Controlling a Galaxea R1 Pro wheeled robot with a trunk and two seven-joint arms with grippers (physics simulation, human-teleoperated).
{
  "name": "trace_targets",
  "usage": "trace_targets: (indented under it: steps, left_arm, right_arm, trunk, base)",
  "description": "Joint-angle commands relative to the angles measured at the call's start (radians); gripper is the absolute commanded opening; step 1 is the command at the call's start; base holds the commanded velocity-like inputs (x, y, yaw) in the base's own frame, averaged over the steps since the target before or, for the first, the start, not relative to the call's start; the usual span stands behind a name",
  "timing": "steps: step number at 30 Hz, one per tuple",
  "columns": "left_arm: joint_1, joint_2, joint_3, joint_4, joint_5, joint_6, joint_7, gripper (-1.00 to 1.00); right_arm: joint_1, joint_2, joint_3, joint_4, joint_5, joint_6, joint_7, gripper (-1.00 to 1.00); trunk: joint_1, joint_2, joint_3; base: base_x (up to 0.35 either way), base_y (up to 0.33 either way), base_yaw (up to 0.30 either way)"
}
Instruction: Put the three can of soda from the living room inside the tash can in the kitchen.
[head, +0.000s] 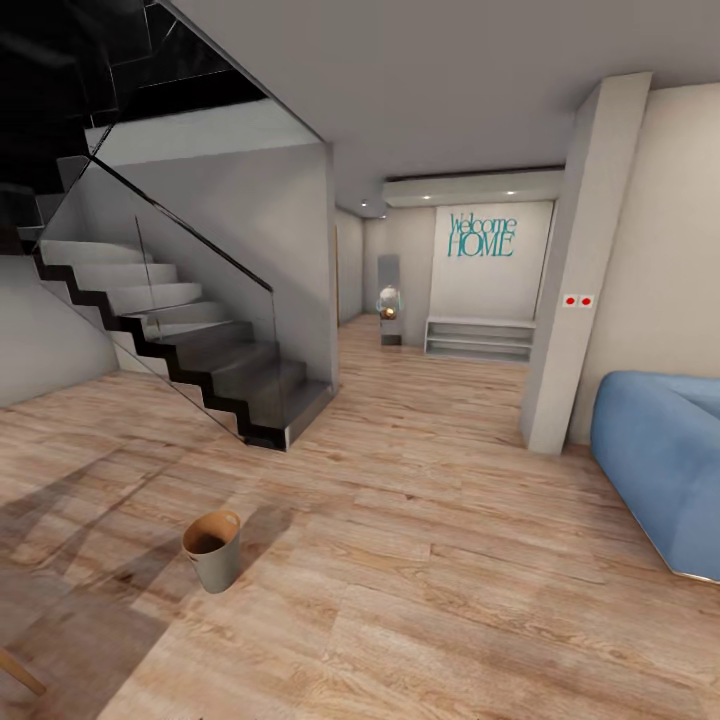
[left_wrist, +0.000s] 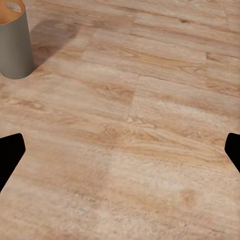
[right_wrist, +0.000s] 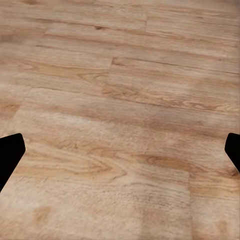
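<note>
Head view: open wood floor (head: 430, 560) runs from the trash can (head: 213, 550) to the staircase (head: 190, 350) beyond it and the blue sofa (head: 665, 455) far to its right; a hallway opens past the stairs. The can stands upright on the floor, copper-brown inside, nothing visible in it. Left gripper (left_wrist: 120, 150) and right gripper (right_wrist: 120, 150) both have fingers spread wide, holding nothing, over bare planks.

Open wood floor (head: 430, 560); trash can (head: 213, 550), staircase (head: 190, 350), sofa (head: 665, 460) border it.

Each hand (left_wrist: 120, 152) shows only two plain, matte black fingertips (left_wrist: 10, 152)
</note>
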Motion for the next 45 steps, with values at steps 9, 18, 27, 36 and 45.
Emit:
trace_targets:
  steps: [9,18,27,36,45]
  left_arm:
    - [0.000,0.001,0.001,-0.006,0.006,0.001,0.001,1.00]
    - [0.000,0.001,0.002,-0.006,0.010,0.002,0.002,1.00]
    - [-0.001,0.001,0.002,0.001,0.010,0.003,0.001,1.00]
    - [-0.001,0.002,0.002,0.006,0.008,0.003,0.000,1.00]
    - [-0.001,0.001,0.001,0.007,0.004,0.002,0.000,1.00]
  right_arm:
    - [0.000,0.000,0.001,0.000,0.000,0.000,0.002,1.00]
    - [0.000,-0.001,0.000,0.000,0.000,0.000,0.006,1.00]
    - [0.000,0.000,0.001,0.000,0.000,0.000,0.010,1.00]
    - [0.000,0.000,0.019,0.000,0.000,0.000,0.011,1.00]
    - [0.000,0.000,0.029,0.000,0.000,0.000,0.010,1.00]
  trunk:
    - [0.000,0.000,0.000]
    - [0.000,0.000,0.000]
    - [0.000,0.000,0.000]
    - [0.000,0.000,0.000]
    - [0.000,0.000,0.000]
  base:
    - [0.000,0.000,0.000]
    - [0.000,0.000,0.000]
    - [0.000,0.000,0.000]
    - [0.000,0.000,0.000]
    - [0.000,0.000,0.057]
